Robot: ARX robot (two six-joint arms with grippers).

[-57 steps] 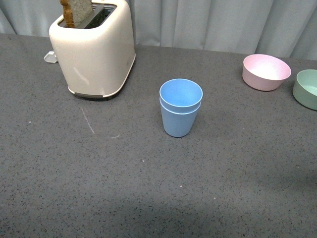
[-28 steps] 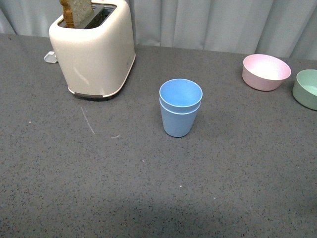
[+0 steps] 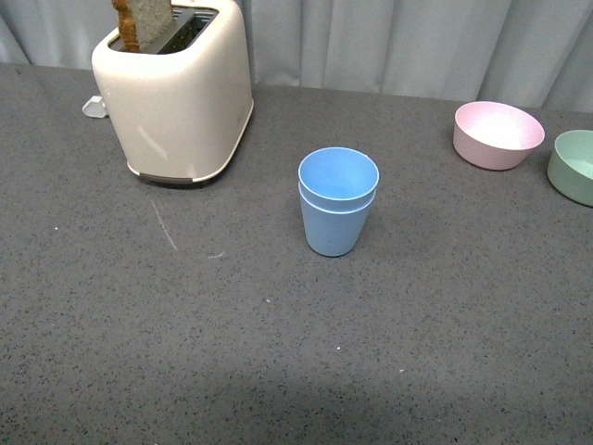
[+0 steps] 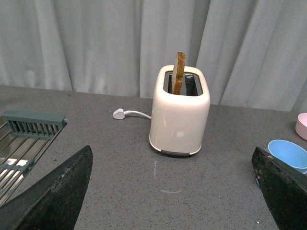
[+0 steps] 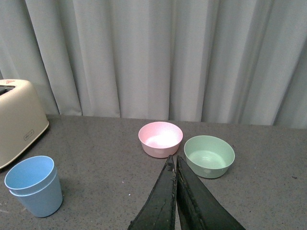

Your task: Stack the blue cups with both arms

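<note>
both of our grippers sit back from the work and hold nothing. our left gripper (image 4: 172,191) has its two black fingers spread wide apart, one at each side of the left wrist view, with bare counter between them. our right gripper (image 5: 176,191) has its fingers pressed together into a narrow wedge, clamped on nothing.

the blue cups (image 3: 338,199) stand upright near the middle of the dark grey counter (image 3: 185,334), one nested inside the other so two rims show, the inner just above the outer. we judge the stacking done, which would explain why neither arm appears in the front view.

a cream toaster (image 3: 176,93) with a slice of bread (image 3: 144,20) poking from one slot stands behind and to the left of the cups, well apart. a pink bowl (image 3: 498,134) and a pale green bowl (image 3: 574,167) sit close together at the far right, clear of the stack. a metal dish rack (image 4: 24,139) shows at the counter's left edge.
</note>
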